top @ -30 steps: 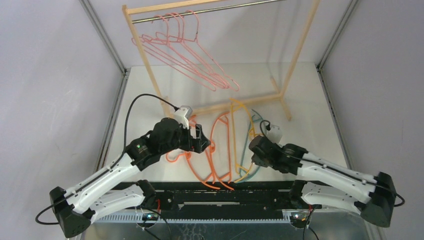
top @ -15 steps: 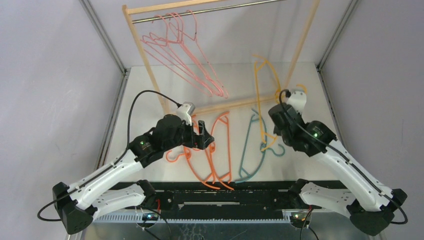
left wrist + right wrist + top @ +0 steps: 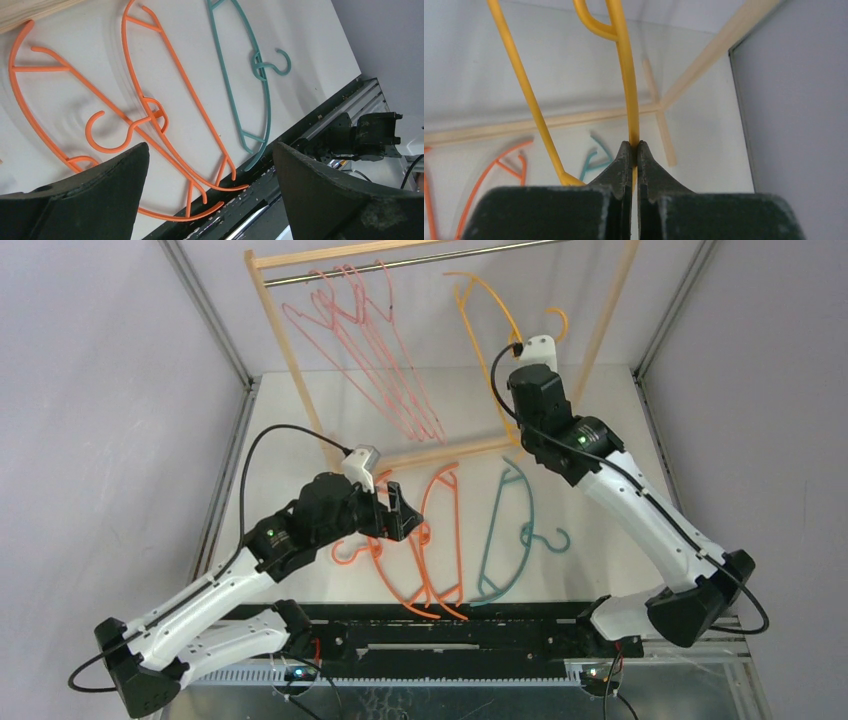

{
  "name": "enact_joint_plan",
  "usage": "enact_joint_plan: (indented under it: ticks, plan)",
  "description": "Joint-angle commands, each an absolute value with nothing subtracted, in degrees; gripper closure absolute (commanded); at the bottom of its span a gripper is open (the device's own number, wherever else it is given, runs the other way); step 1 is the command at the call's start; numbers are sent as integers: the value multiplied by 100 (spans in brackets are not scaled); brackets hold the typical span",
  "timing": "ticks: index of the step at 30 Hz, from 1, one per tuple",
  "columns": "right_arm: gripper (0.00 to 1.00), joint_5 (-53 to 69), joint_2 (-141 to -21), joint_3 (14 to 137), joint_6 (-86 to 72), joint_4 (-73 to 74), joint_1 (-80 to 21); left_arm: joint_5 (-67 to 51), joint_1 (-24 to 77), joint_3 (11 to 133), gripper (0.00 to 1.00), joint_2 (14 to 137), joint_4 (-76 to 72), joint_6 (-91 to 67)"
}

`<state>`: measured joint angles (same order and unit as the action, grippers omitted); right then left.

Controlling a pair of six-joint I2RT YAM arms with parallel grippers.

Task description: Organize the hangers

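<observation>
Yellow hanger (image 3: 487, 292) lifted nearer rod (image 3: 420, 261), right pincer (image 3: 634, 146) clamped

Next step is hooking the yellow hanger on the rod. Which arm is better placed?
Right. The right tool is shut on the yellow hanger, up near the rod; the left tool hangs open, low over the orange hangers.

- The right gripper (image 3: 634, 147), clamped on the yellow-orange hanger (image 3: 628, 75), has risen from the table (image 3: 600, 440) at 5 o'clock to beneath the rod (image 3: 420, 262) at 1 o'clock.
- The teal hanger (image 3: 258, 69) now lies uncovered.
- The pink hangers (image 3: 395, 390) have swung toward 9 o'clock.
</observation>
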<state>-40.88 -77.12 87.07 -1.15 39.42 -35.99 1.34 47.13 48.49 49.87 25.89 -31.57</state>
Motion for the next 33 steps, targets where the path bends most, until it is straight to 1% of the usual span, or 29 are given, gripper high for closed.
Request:
enact_joint_plan:
  ticks: [1, 4, 6, 10, 20, 27, 33]
  plan:
    - [100, -4317, -7962, 9281, 614, 2932, -3538, 224, 4742, 5000, 3, 4851, 2648, -3164]
    - [100, -4536, -8262, 9552, 1068, 2551, -3584, 228, 4742, 5041, 3, 4875, 2700, -3074]
    - [100, -4919, -8461, 9684, 1494, 2149, -3650, 244, 4743, 5072, 3, 4904, 2736, -3007]
    - [100, -5437, -8689, 9729, 2523, 1014, -3818, 283, 4739, 5144, 3, 4963, 2791, -2879]
    - [100, -5994, -8732, 9686, 3407, -254, -4157, 312, 4729, 5198, 3, 5043, 2882, -2666]
    - [100, -6016, -8803, 9716, 3622, -488, -4260, 275, 4724, 5178, 3, 5036, 2870, -2650]
    - [100, -5790, -9284, 10300, 3357, 151, -4070, 331, 4704, 5142, 3, 4904, 2906, -2663]
